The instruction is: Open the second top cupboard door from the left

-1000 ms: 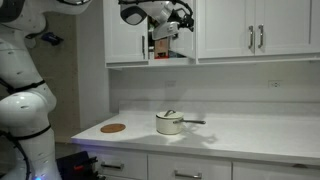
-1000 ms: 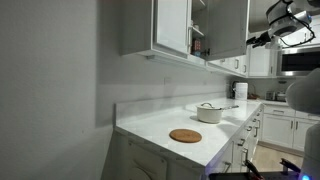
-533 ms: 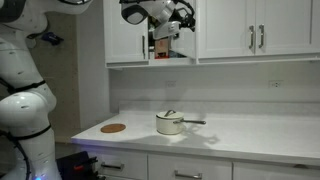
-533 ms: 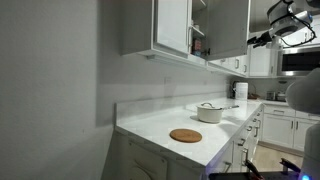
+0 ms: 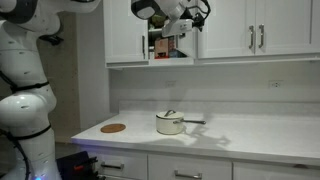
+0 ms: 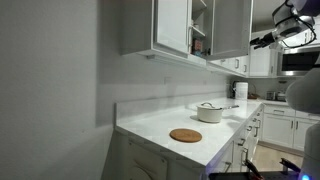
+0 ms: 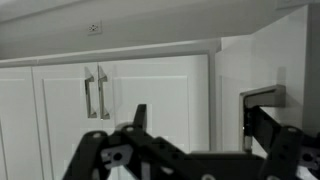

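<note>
The second top cupboard door from the left (image 6: 230,28) stands swung open in both exterior views and shows a shelf with items (image 5: 165,46) inside. My gripper (image 5: 190,14) is up at the free edge of this door; it also shows in an exterior view (image 6: 260,41) touching or nearly touching that edge. In the wrist view my gripper (image 7: 197,128) has its two dark fingers wide apart, with the door's edge (image 7: 290,60) at the right finger. It is open and holds nothing.
Closed white cupboard doors with metal handles (image 7: 95,92) are to the side. On the white counter (image 5: 250,135) stand a white pot with a handle (image 5: 170,123) and a round wooden trivet (image 5: 113,128). Drawers (image 5: 190,168) run below.
My arm has moved sideways along the cupboards, toward the hinge side, and the door has swung a little further open.
</note>
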`<state>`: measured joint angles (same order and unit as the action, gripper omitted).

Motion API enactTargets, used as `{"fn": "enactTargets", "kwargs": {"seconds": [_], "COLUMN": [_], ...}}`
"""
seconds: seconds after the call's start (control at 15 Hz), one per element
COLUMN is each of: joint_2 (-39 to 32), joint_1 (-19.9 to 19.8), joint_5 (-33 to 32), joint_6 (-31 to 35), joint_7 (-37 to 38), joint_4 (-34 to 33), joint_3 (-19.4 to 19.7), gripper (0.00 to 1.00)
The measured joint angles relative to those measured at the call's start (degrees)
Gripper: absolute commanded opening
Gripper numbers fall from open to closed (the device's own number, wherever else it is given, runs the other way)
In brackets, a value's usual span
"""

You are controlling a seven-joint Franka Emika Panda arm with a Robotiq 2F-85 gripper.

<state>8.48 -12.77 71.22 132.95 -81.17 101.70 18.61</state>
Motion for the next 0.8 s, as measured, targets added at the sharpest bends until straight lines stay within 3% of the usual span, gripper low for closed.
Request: {"fn": "enactTargets", "kwargs": {"seconds": [0.8], "joint_2": [-0.11], "joint_1": [-0.11], "joint_5": [-0.77], "joint_6": [-0.34], "joint_7": [0.21], "joint_4": [-0.35], "joint_3": [-0.20], "gripper": [1.00]}}
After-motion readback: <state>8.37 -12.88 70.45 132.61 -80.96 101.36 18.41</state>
